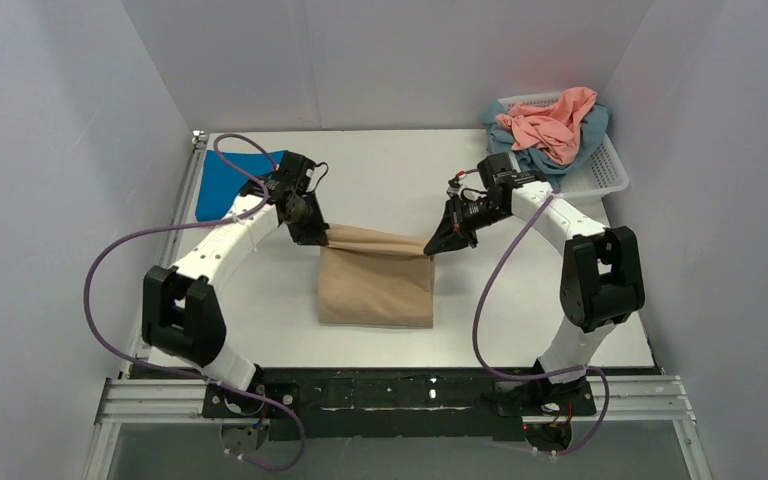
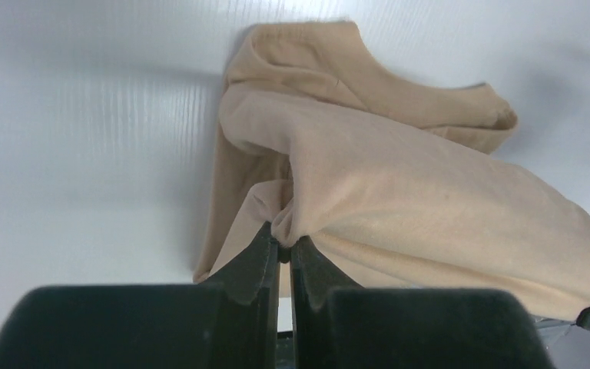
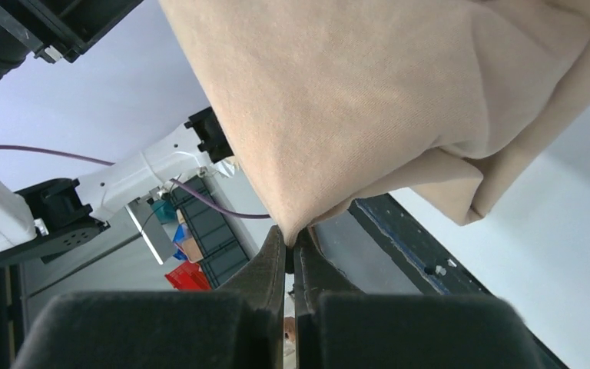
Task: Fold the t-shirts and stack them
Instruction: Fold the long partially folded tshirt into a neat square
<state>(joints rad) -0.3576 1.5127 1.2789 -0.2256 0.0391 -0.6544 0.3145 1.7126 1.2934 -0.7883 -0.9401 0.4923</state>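
Note:
A tan-beige t-shirt (image 1: 375, 285) hangs over the middle of the table, its far edge lifted and its near part lying flat. My left gripper (image 1: 322, 238) is shut on its far left corner, and my right gripper (image 1: 434, 246) is shut on its far right corner. In the left wrist view the cloth (image 2: 399, 184) bunches out of the pinched jaws (image 2: 283, 250). The right wrist view shows the fabric (image 3: 353, 100) drawn to a point between the jaws (image 3: 290, 238). A bright blue t-shirt (image 1: 222, 185) lies flat at the far left. Salmon-pink (image 1: 558, 122) and teal-blue (image 1: 540, 158) t-shirts lie heaped in the basket.
The white lattice basket (image 1: 610, 170) stands at the far right corner of the white table (image 1: 520, 320). Grey walls close in on three sides. A black rail (image 1: 400, 390) carrying the arm bases runs along the near edge.

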